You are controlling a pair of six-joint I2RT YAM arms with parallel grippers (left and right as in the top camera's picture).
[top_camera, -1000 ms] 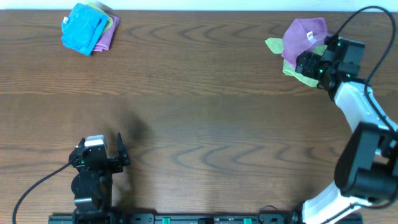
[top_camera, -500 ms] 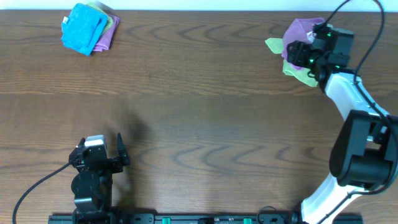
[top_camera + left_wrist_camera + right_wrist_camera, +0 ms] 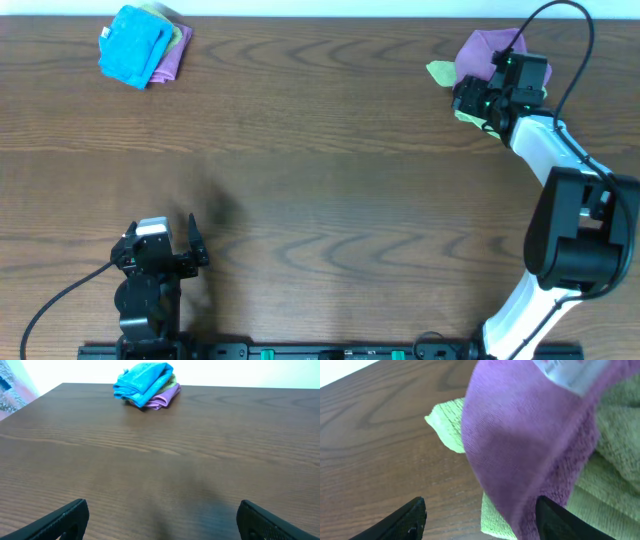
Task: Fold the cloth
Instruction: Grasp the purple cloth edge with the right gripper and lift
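Observation:
The pinkish-purple cloth [image 3: 481,52] lies bunched on a lime-green cloth [image 3: 441,72] at the far right of the table. In the right wrist view the purple cloth [image 3: 530,445] fills the upper middle and right of the frame, its white tag [image 3: 570,372] at the top, with the green cloth [image 3: 615,475] beneath it. My right gripper [image 3: 466,98] [image 3: 482,520] is open right at the pile, its fingertips either side of the purple cloth's lower edge, not closed on it. My left gripper [image 3: 160,247] [image 3: 160,520] is open and empty near the table's front left.
A second pile lies at the far left corner: a bright blue cloth [image 3: 133,46] [image 3: 142,382] on top of purple and green cloths. The right arm's cable loops over the table's far right edge [image 3: 570,40].
My right gripper has moved left and toward the far edge, over the purple and green pile. The left arm has not moved.

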